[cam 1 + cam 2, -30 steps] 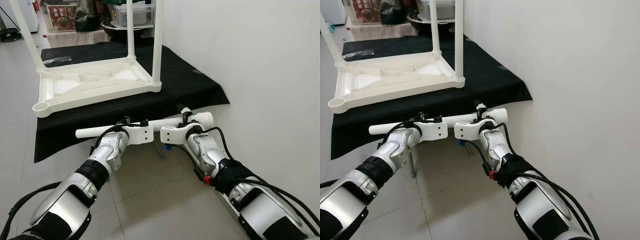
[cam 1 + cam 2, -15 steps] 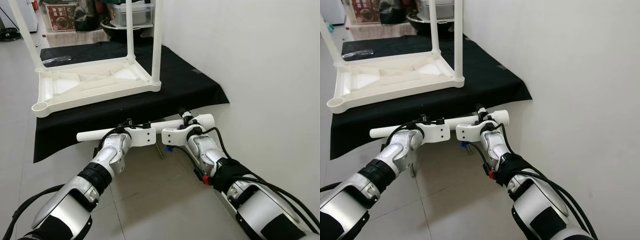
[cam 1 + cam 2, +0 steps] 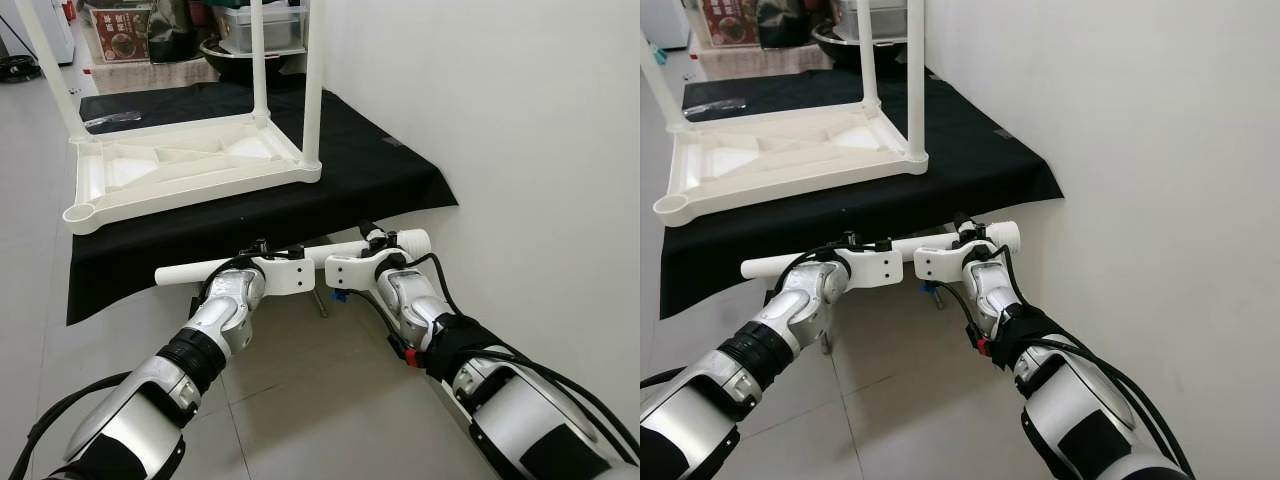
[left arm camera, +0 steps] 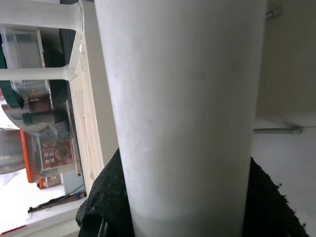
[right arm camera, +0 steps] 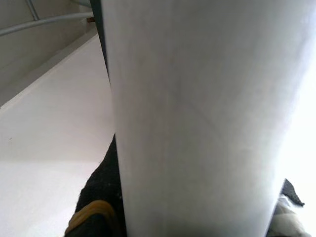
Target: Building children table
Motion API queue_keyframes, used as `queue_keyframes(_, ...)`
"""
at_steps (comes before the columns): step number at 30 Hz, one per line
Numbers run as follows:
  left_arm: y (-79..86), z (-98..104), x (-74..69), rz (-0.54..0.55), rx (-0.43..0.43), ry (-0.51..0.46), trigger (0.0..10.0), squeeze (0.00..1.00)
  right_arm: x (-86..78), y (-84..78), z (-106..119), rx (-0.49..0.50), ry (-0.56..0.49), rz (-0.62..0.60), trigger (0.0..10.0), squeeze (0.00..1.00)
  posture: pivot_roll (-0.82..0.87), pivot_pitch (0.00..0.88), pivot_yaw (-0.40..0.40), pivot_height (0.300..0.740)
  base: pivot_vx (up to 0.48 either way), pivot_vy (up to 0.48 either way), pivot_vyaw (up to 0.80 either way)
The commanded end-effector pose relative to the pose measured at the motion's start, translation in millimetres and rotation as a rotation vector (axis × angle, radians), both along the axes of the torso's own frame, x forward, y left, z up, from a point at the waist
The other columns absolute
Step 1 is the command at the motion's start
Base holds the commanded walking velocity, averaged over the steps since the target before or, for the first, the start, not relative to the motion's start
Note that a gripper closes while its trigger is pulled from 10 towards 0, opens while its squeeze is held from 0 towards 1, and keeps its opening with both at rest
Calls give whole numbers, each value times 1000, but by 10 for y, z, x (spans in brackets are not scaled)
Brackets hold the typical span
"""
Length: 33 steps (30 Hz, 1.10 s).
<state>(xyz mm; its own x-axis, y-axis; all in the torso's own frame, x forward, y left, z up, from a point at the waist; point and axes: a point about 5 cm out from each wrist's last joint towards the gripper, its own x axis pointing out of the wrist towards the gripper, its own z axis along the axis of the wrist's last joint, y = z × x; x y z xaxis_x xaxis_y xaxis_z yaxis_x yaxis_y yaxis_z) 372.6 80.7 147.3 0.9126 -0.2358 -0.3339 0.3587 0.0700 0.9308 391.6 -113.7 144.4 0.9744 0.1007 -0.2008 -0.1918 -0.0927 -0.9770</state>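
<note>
An upturned white children's table lies on a black cloth over a low platform. Three legs stand up from its corners, and the near-left corner socket is open. I hold a loose white table leg level in front of the cloth's near edge. My left gripper is shut on its middle and my right gripper on the part near its wide threaded end. In both wrist views the leg crosses close before the lens, between dark finger pads.
A white wall runs close along my right. The floor below my arms is pale tile. Metal frame legs show under the platform. Boxes and a bowl crowd the back, and a small plastic bag lies on the cloth.
The held leg has sunk slightly and my two wrists have drawn a little closer together along it. The table has not moved.
</note>
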Motion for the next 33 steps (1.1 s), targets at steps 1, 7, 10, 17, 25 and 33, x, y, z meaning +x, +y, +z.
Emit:
queue_keyframes(1, -597, 206, -205, -274, -88, -75, 10000, 1000, 37, -1, 63, 8, -3, -4, 0, 0, 64, 0, -75, 740, 0, 0, 0)
queue_keyframes(7, -501, 156, -179, -233, -72, -37, 10000, 1000, 50, -11, 82, 19, -14, -8, 0, 0, 66, 0, -75, 740, 0, 0, 0)
queue_keyframes(10, -427, 119, -179, -234, -11, -35, 10000, 0, 65, -52, 114, 27, -29, -16, 0, 0, 68, 0, -75, 740, 0, 0, 0)
queue_keyframes(17, -142, 229, -110, -153, 28, -108, 10000, 0, 74, -147, 114, 36, -39, -32, 0, 0, 66, 0, -77, 740, 0, 0, 0)
queue_keyframes(25, 306, 337, -76, -58, 91, -148, 10000, 0, 72, -376, 69, 46, -24, -103, 0, 0, 75, 0, -81, 740, 0, 0, 0)
queue_keyframes(33, 656, 416, -147, 27, 72, -223, 10000, 0, 91, -688, 156, 70, -57, -199, 0, 0, 76, 0, -87, 740, 0, 0, 0)
